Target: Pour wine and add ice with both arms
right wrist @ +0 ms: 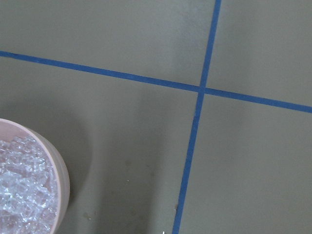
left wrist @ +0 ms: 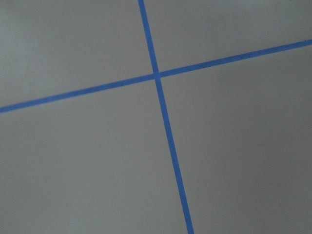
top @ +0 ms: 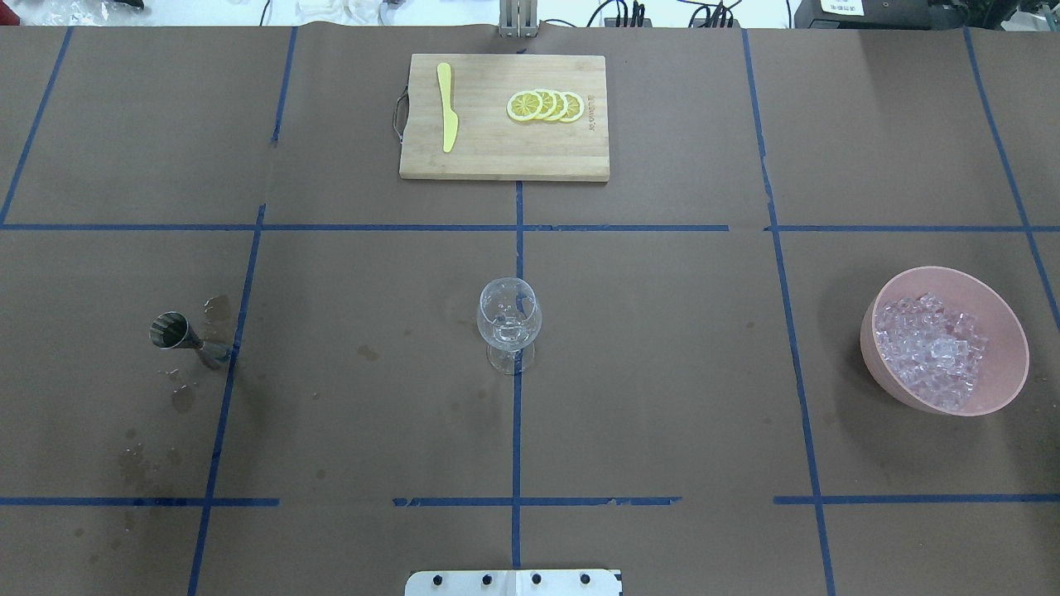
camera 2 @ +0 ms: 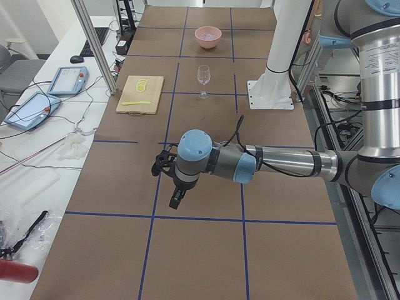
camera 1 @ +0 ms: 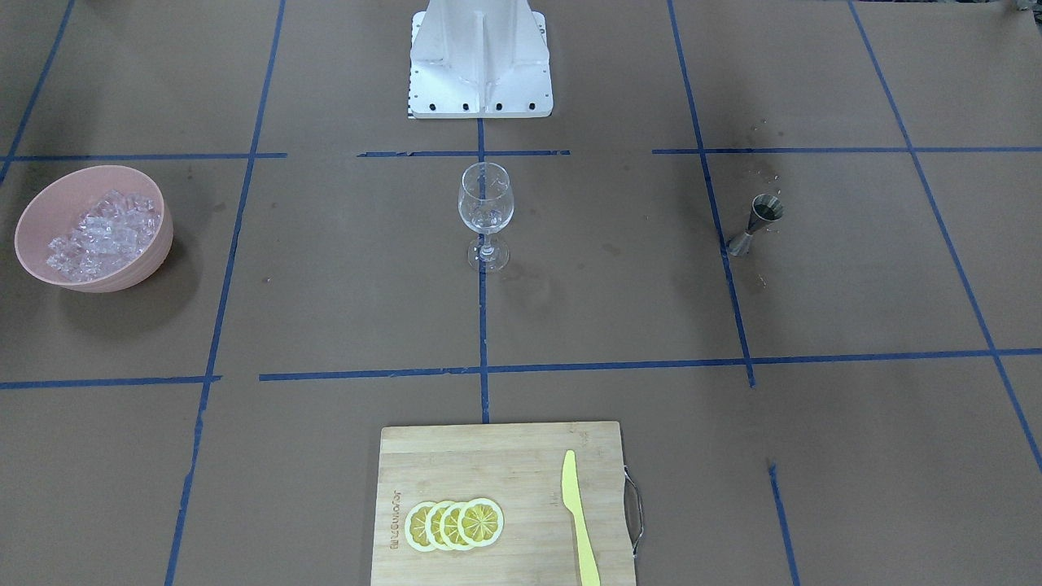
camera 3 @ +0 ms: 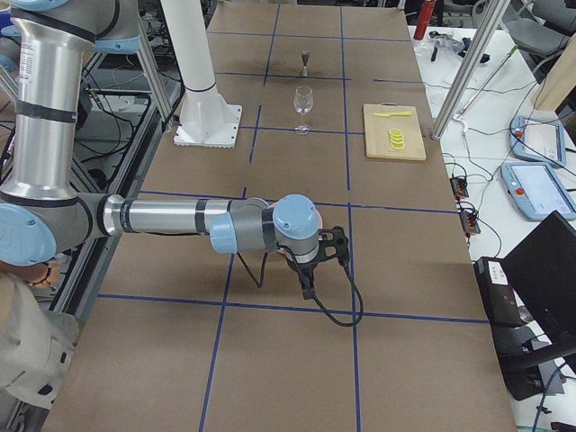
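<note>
Whitish ice lies apart from the right gripper, seemingly.

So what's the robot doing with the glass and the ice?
Nothing is being held right now. The wine glass stands alone in the middle of the table. The ice sits heaped in the pink bowl on the robot's right, and a metal jigger stands on its left. The left arm and right arm hang over bare table, touching none of them.
</note>
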`<state>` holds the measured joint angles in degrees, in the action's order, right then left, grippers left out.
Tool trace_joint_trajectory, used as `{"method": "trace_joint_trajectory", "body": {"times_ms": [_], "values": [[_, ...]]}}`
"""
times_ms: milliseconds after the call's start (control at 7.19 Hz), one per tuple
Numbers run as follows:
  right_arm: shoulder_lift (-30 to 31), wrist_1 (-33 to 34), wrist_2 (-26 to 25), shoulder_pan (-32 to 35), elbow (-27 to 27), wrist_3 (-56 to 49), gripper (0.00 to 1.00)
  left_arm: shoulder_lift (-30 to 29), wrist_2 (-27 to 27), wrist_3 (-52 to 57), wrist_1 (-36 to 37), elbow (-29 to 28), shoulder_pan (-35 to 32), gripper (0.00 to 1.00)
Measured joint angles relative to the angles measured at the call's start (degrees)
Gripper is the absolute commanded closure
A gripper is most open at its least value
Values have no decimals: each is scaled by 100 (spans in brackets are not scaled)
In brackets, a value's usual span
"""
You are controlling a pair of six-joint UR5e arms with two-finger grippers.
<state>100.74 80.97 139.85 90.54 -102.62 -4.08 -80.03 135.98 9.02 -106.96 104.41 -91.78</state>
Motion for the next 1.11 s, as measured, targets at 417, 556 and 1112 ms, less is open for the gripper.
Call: {"method": "trace_joint_trajectory", "body": {"times_ms": [417,556,1112], "values": [[-90,-493,154,-1,-9,-17,0,55,141,-947,-3257,-329,11,0],[-98,-645,94,-1,-8,-6,0,59,326,-1533,-3891,-398,44,0],[-36,-951,-40,4,168,59,0,72,-569,-3817,-5783,-341,1504,0]]}}
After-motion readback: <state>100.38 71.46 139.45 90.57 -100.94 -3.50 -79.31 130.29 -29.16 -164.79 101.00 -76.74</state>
